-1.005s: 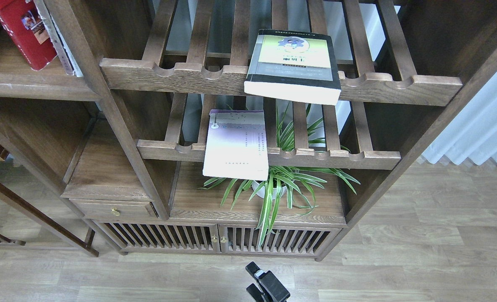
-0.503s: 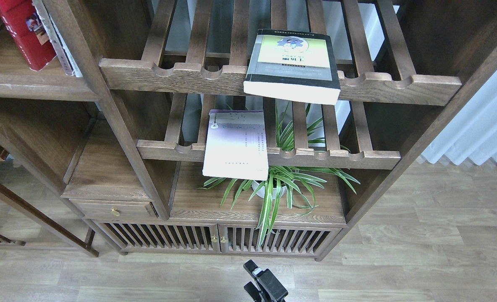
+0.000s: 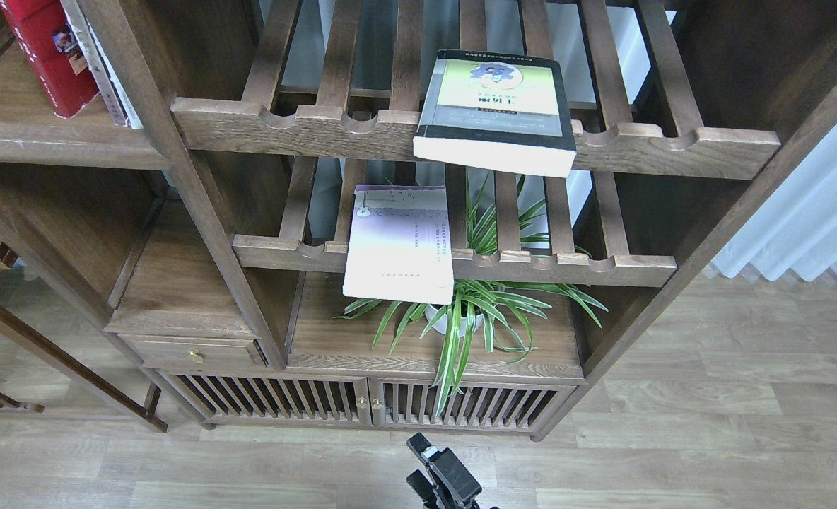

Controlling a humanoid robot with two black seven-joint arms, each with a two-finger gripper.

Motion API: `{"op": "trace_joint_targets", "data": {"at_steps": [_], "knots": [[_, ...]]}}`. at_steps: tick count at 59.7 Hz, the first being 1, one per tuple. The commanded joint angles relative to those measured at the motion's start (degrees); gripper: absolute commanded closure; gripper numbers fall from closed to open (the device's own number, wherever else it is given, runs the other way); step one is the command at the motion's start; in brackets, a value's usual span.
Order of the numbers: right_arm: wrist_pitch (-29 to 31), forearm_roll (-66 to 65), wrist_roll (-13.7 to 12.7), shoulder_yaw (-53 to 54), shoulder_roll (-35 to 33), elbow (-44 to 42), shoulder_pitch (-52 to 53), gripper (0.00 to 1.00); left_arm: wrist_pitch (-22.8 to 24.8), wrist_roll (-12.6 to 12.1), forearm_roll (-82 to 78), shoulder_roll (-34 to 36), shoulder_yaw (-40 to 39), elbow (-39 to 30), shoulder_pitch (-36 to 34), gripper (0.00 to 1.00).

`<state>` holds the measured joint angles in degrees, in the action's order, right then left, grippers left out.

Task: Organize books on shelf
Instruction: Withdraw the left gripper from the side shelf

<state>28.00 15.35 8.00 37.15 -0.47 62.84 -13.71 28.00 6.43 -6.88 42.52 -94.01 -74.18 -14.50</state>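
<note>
— Though only a dark stub pokes up at the bottom edge, can you read that claw [image 3: 441, 474]?
— Yes. Its fingers can be told apart, so I can tell that it is open, but not which arm it belongs to. Nothing else of either arm shows.
— Past the floor?
— A potted plant [image 3: 461, 311] stands on the cabinet top [image 3: 334, 346], its pot mostly hidden by leaves and by the pale lavender book [image 3: 399, 244]. That book lies flat on the lower slatted rack [image 3: 567, 265], overhanging the front rail.
— Higher?
— The yellow-green book [image 3: 495, 109] lies on the upper slatted rack [image 3: 673, 145], its near end jutting past the rail.
— And the plank shelf [image 3: 37, 131]?
— At the far left. The red book [image 3: 47, 60] leans there, cut off by the top edge, with a thin white-spined book [image 3: 111, 85] touching its right side, partly behind the post.
</note>
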Motion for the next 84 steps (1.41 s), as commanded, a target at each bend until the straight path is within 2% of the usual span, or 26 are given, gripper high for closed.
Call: {"op": "trace_joint_targets", "data": {"at_steps": [1,13,18,19,33,58,71,84], "knots": [[0.0,0.03,-0.01,0.12,0.47,0.0,0.0,0.0,0.0,0.16,1.17,-1.39,-0.56,-2.55,6.76,0.46],[0.0,0.47,-0.01,0.03,0.47,-0.96,0.0,0.0,0.0,-0.45,1.87,-6.31,-0.39,-3.96,13.35,0.2],[0.0,0.39,-0.09,-0.41,0.47,-1.14,0.09,0.0,0.0,-1.6,1.87,-7.37,-0.47,-3.96,14.06,0.16],[0.0,0.39,-0.09,-0.76,0.47,-1.14,0.26,0.0,0.0,-2.56,1.87,-7.89,-0.39,-3.87,15.11,0.12],[0.0,0.39,-0.09,-0.76,0.47,-1.05,0.7,0.0,0.0,-2.92,1.87,-12.11,1.19,-3.96,18.81,0.02],[0.0,1.97,-0.01,0.12,0.47,-0.96,1.4,0.0,0.0,-2.92,1.78,-15.63,5.33,-3.52,22.59,0.01],[0.0,2.06,-0.01,0.12,0.47,-0.96,2.81,0.0,0.0,-2.83,1.78,-19.14,5.33,-2.64,25.92,0.01],[0.0,2.49,-0.01,0.82,0.47,-1.05,3.16,0.0,0.0,-2.74,1.87,-19.94,5.42,-1.5,26.1,0.0]]}}
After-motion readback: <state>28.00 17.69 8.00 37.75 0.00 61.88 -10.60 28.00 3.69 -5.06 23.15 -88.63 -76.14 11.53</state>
